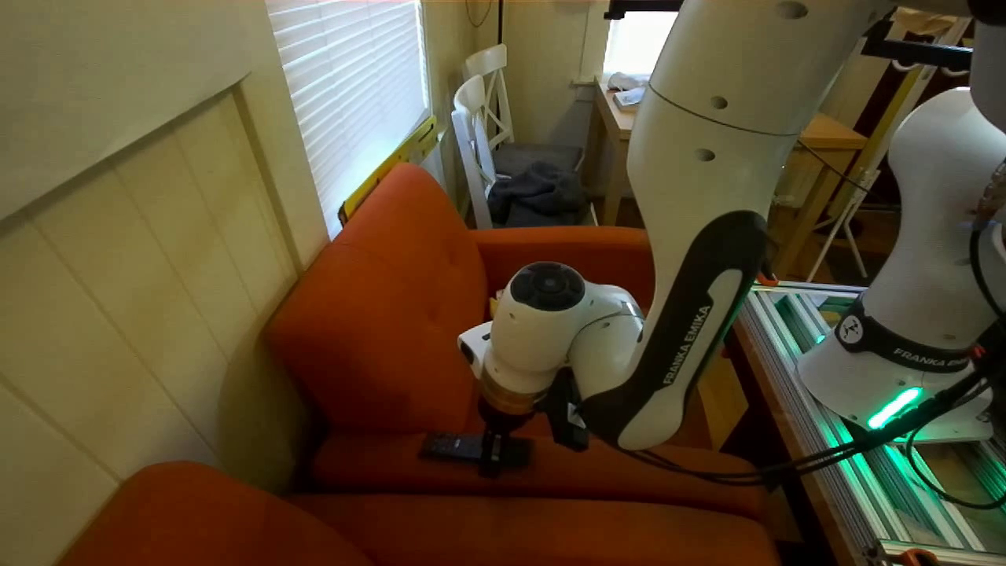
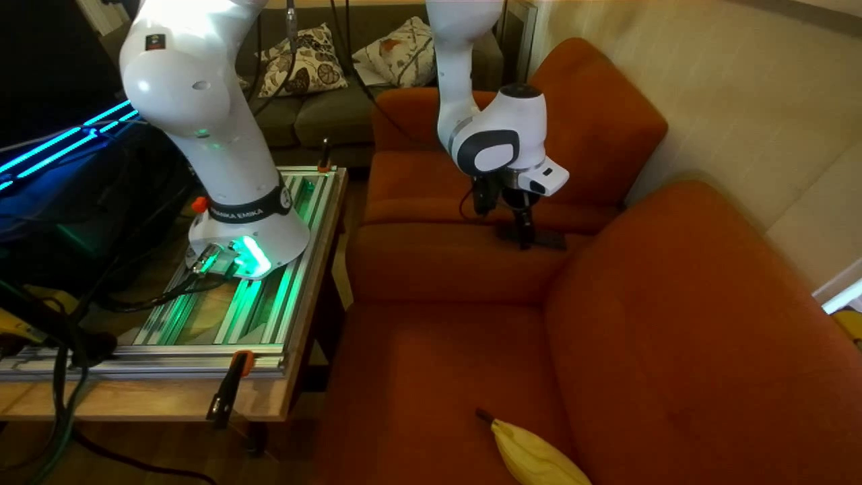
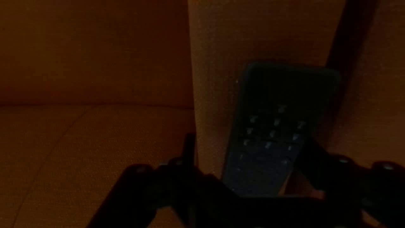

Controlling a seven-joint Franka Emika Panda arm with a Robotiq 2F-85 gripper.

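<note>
A black remote control (image 3: 269, 126) with rows of small pale-marked buttons lies on an orange sofa armrest (image 2: 431, 242). My gripper (image 3: 247, 147) points down over it, its fingers astride the remote. Open sofa fabric shows between the left finger (image 3: 189, 152) and the remote's edge. On the opposite side, the right finger (image 3: 311, 161) overlaps the remote's edge; whether it touches cannot be made out in the dark wrist view. The near end of the remote is hidden by the gripper body. In both exterior views the remote (image 1: 452, 446) sticks out on either side of the gripper (image 2: 524, 241).
A yellow banana-shaped object (image 2: 539, 458) lies on the sofa seat. The orange backrest (image 1: 385, 314) rises beside the arm, along the wall. The robot base stands on a metal-framed table (image 2: 269, 350) bordering the sofa. White chairs (image 1: 479, 118) stand behind.
</note>
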